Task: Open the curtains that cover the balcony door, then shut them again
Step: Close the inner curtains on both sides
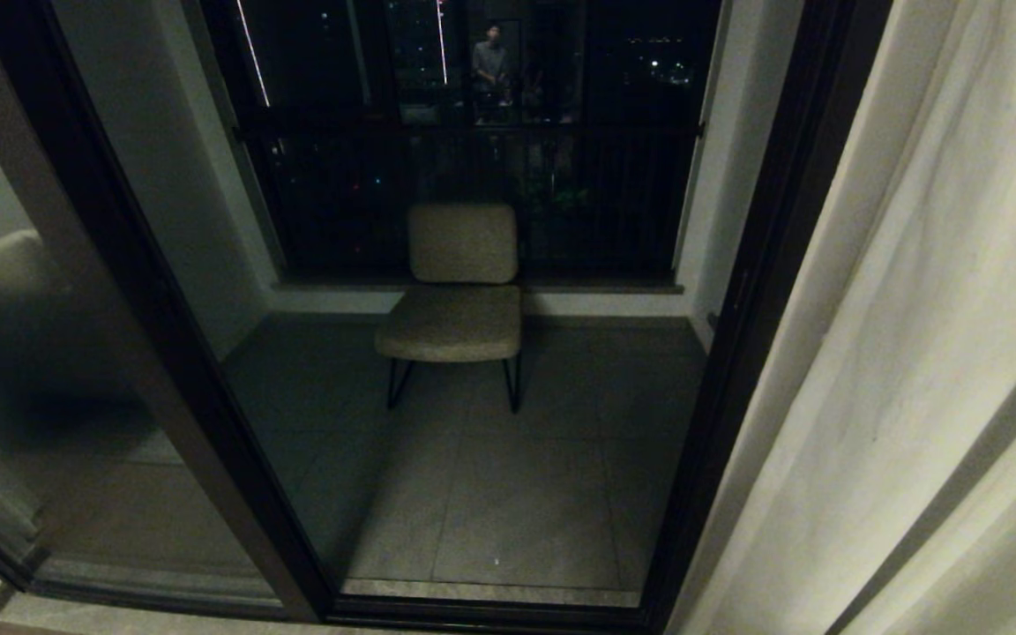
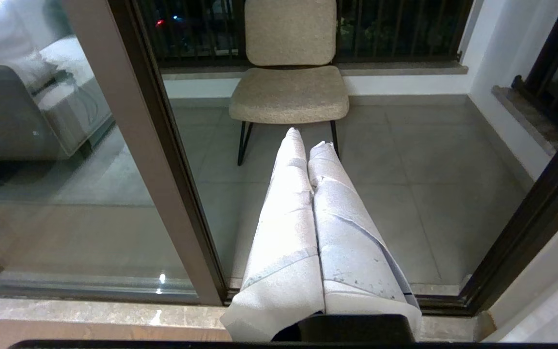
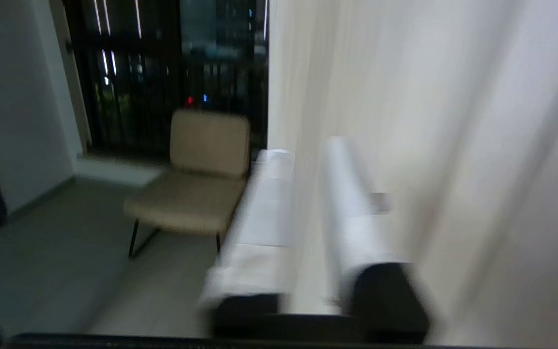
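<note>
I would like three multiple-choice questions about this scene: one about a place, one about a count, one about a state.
1. Where does the chair stand?
A. On the balcony floor, its back toward the railing
B. Indoors, beside the sofa
C. Behind the curtain

2. How many chairs are on the balcony?
A. One
B. Two
C. Three

3. How are the fingers of the right gripper?
A. Pressed together
B. Apart, with the curtain edge between them
C. Closed on the chair

Answers:
1 A: through the balcony door the chair shows on the tiles, just before the dark railing.
2 A: only one beige chair appears in every view.
3 B: the right wrist view shows a gap between the two fingers, with cream fabric running into it; the left gripper is the one pressed shut.
</note>
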